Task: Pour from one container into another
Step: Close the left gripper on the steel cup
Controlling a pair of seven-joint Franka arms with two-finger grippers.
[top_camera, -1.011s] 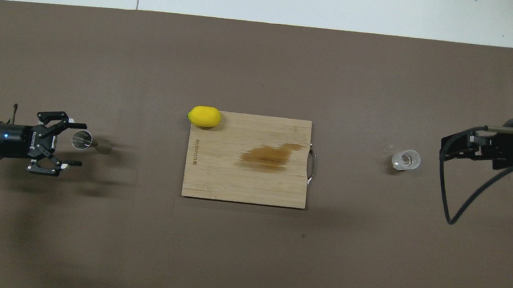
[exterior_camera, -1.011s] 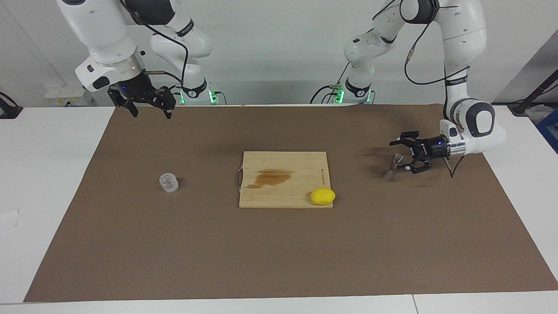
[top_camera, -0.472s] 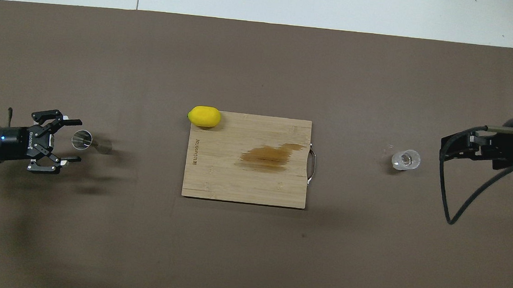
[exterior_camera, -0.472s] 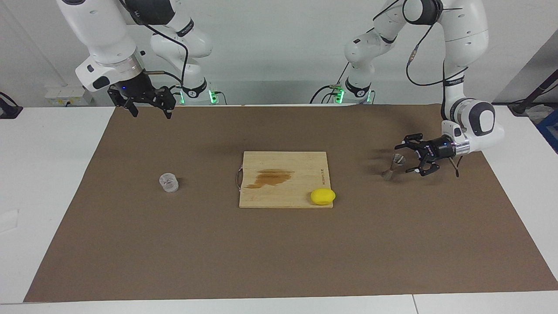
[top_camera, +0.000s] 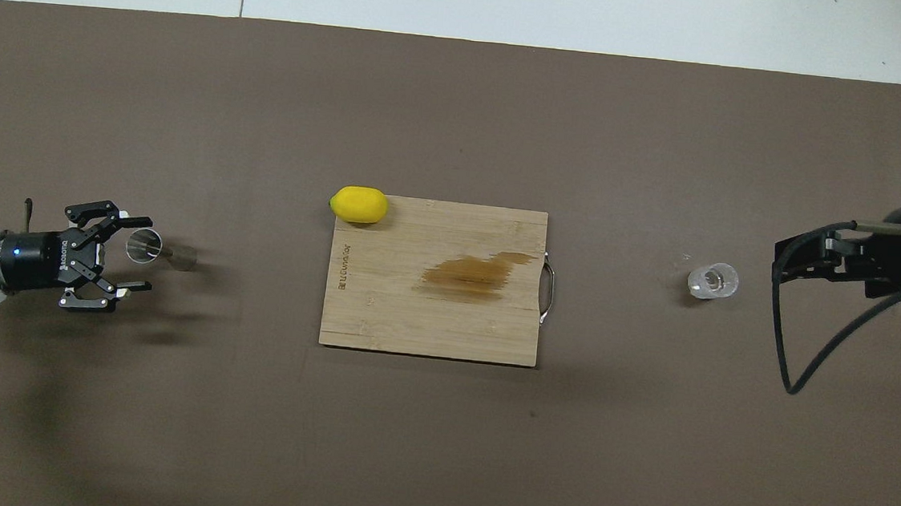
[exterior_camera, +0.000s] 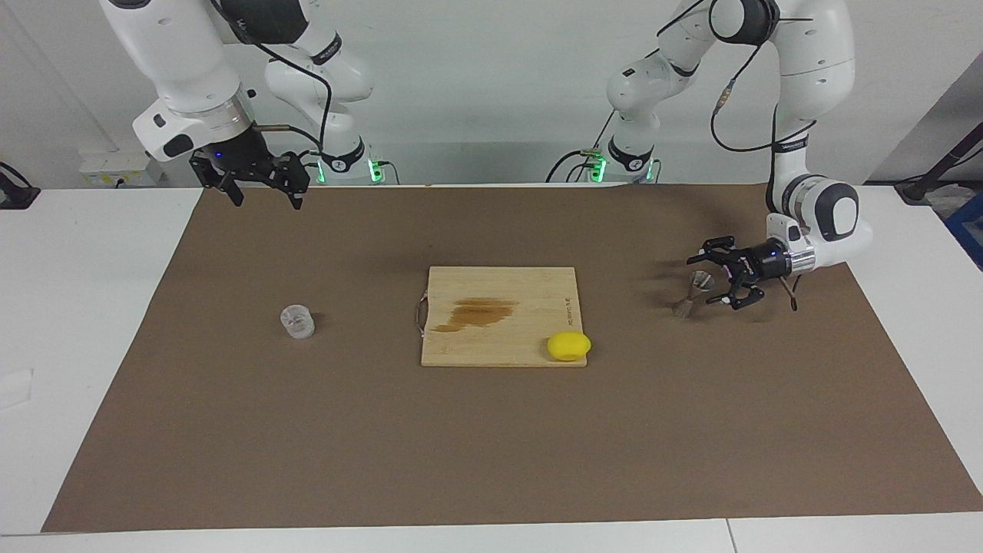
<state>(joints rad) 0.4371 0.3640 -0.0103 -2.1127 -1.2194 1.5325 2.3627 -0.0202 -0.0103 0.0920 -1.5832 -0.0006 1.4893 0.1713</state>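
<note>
Right claw parked high over the mat's edge at the robots' end, spread wide, gripping nothing, just waiting. Left claw down low toward the left arm's end of the worktop, lying sideways, fingers spread around the jigger's top cone; touching or not, can't tell from here, but clearly not clamped yet. Jigger upright on the brown mat, untouched by any pour as far as visible. Board in the middle, brown stain on it, lemon perched on the corner farthest from the robots on the jigger's side, half hanging off the edge. Cup way off toward the right arm's end, standing alone, well apart from both claws; contents too hard to make out. So progress-wise: barely started, probably. Nothing lifted, nothing poured, both containers at separate ends of the mat. Still to do, by the look of it: close on the jigger, bring the two containers together, get the cup picked up, tip it into the jigger. Lemon and board likely just clutter to steer around.
</note>
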